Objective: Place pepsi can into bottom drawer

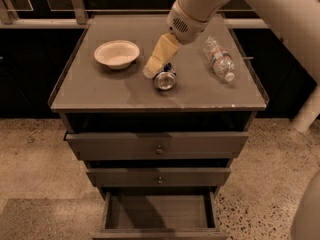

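The grey-brown cabinet stands in the middle of the frame, and its flat counter has a thin raised lip along the sides. The pepsi can lies on its side near the centre of the counter, with one silver end facing the front edge. The gripper slants down from the pale arm in the upper right, and its tan tip is in the air above the can, well clear of it. From here I cannot tell whether it is parted or closed, but it does not have hold of the can.

A shallow white bowl sits to the left of the can, well apart from it. A clear water bottle lies on its side to the right.

Below the counter, the top drawer and middle drawer are each slightly ajar and each has a small round knob. The bottom drawer is pulled out at the lower edge of the frame, and its plain inside is bare. The speckled stone floor spreads around the cabinet, with dark low cupboards behind.
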You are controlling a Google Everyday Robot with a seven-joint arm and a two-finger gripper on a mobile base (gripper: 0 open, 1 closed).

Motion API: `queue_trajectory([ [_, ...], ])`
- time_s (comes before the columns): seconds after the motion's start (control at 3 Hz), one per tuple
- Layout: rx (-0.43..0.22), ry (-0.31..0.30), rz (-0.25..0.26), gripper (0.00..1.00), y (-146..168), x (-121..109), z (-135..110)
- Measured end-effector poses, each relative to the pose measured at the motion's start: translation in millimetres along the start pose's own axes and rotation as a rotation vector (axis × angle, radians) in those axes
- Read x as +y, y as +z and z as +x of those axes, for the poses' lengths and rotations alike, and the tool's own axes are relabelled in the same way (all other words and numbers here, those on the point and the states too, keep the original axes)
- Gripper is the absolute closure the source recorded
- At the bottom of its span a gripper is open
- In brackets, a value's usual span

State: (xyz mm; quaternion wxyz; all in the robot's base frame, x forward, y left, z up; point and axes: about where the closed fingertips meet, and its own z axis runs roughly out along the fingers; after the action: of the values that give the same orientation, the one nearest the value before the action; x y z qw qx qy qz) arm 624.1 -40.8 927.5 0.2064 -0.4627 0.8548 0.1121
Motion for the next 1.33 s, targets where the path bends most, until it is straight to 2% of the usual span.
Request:
queue_trajectory([
  [0.33, -0.001, 0.0, -0.003, 0.0, 3, -1, -1],
  [0.67, 0.012, 0.016, 0.015, 0.0, 7, -13, 0],
  [1.33, -0.008, 0.05, 0.033, 0.0, 32, -46, -14],
])
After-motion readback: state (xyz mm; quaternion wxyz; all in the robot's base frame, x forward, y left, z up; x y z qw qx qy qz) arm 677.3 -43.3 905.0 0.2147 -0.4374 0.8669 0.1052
